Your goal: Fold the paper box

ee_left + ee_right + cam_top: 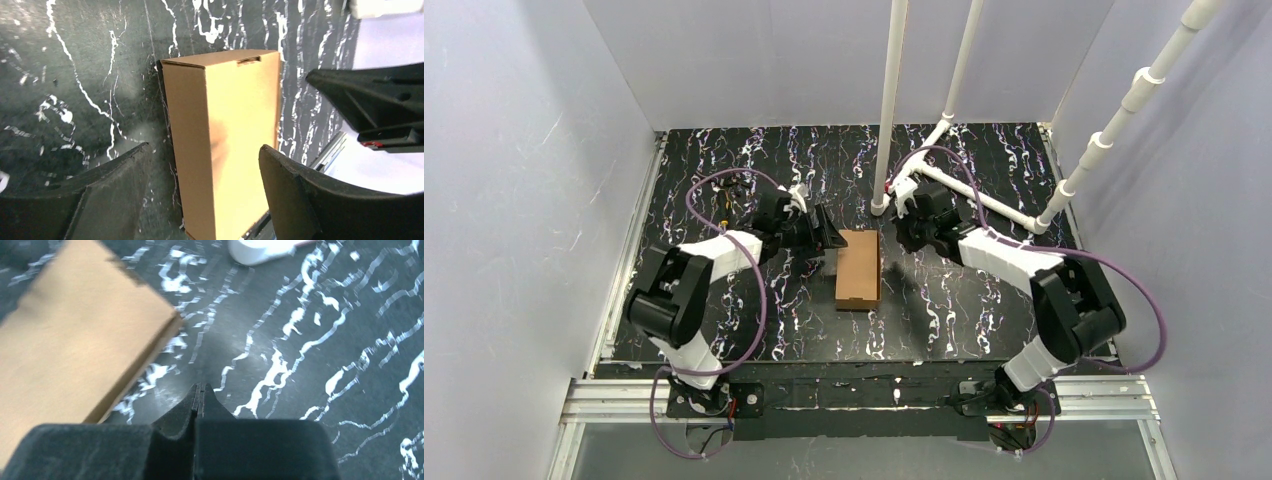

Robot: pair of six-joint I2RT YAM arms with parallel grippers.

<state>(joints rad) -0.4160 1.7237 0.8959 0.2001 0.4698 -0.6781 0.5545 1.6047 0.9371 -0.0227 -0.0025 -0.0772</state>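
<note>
The paper box [858,268] is seen folded into a closed brown rectangular block, laid flat near the middle of the black marbled table [724,160], between the two arms. The left gripper [828,236] is positioned just beside the box's far left corner, its jaws spread wide apart with nothing clamped; in the left wrist view the box is framed between the fingers [115,190]. The right gripper [198,390] is pressed fully together, empty, and placed just right of the box
</note>
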